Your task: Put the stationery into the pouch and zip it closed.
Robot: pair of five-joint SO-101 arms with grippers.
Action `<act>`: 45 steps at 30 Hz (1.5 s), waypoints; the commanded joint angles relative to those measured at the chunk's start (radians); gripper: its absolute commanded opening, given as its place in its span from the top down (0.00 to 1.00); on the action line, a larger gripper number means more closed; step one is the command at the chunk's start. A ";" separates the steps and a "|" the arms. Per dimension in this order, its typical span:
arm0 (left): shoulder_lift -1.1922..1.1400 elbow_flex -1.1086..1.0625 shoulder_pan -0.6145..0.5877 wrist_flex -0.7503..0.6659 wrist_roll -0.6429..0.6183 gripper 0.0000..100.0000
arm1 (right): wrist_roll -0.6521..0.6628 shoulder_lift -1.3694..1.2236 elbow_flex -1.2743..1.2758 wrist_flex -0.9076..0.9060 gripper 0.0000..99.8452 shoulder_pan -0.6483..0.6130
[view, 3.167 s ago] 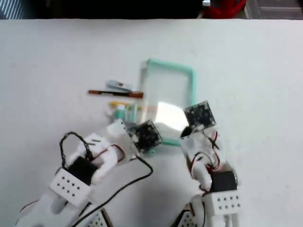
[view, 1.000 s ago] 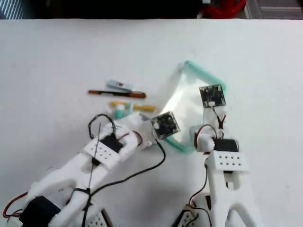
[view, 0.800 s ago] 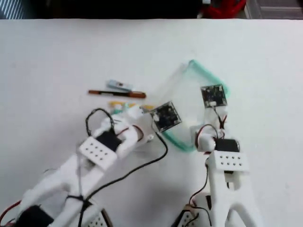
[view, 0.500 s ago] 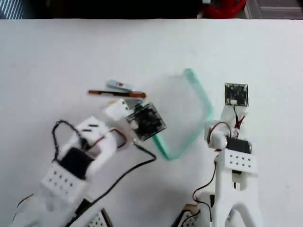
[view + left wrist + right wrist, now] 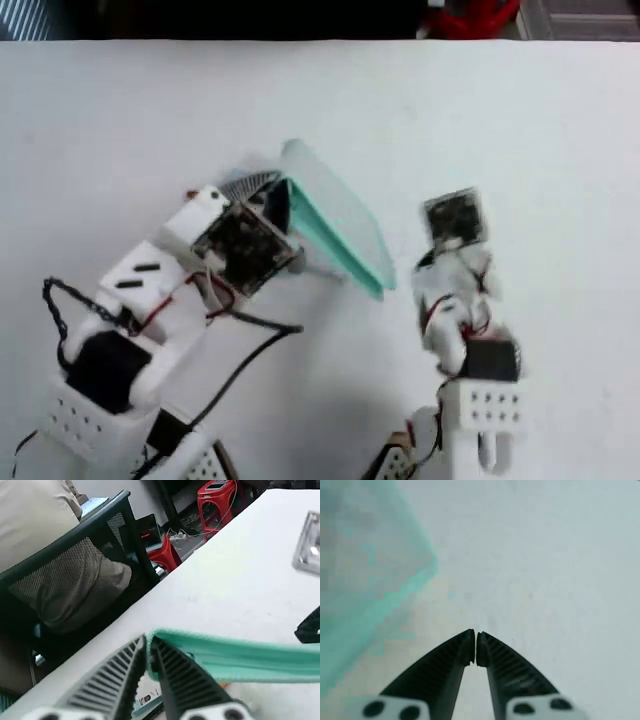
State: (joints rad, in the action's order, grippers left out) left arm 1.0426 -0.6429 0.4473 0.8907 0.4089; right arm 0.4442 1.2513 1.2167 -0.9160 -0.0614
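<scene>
- Plainly, the left arm's jaws are pinched on the teal zipper edge of the pouch (image 5: pixel 240 656), gripping it near one end of that edge.
- From above, the pouch stands tilted on the white surface (image 5: pixel 520 110). Its teal edge runs slantwise from beside the left arm (image 5: pixel 150 290) toward the right arm (image 5: pixel 465 340).
- The right arm's jaws are pressed together on nothing, over bare surface, with the pouch's teal side near them but apart.
- One end of a pen (image 5: pixel 190 194) pokes out past the left arm, on the side away from the pouch.
- A small labelled item (image 5: pixel 146 699) lies on the surface just beneath the pinched edge.
- Wide bare surface runs to the far edge and out past the right arm; between the pouch's near corner and the right arm the gap is narrow.
</scene>
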 commanded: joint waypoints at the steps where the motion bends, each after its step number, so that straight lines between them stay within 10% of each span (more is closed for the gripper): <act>1: -0.148 0.138 -0.064 0.002 -0.103 0.98 | 0.054 0.228 -0.018 -0.150 0.82 -0.096; 13: -0.255 0.295 -0.128 0.052 -0.172 0.98 | 0.178 0.415 -0.371 -0.552 0.72 -0.317; 45: -0.116 0.281 -0.005 0.186 -0.175 0.98 | 0.114 -0.236 -0.502 -0.165 0.72 -0.440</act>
State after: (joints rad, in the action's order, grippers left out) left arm 0.8876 -0.4035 0.4012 1.0641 0.2478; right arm 0.5685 1.0472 0.7334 -1.1477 -0.4941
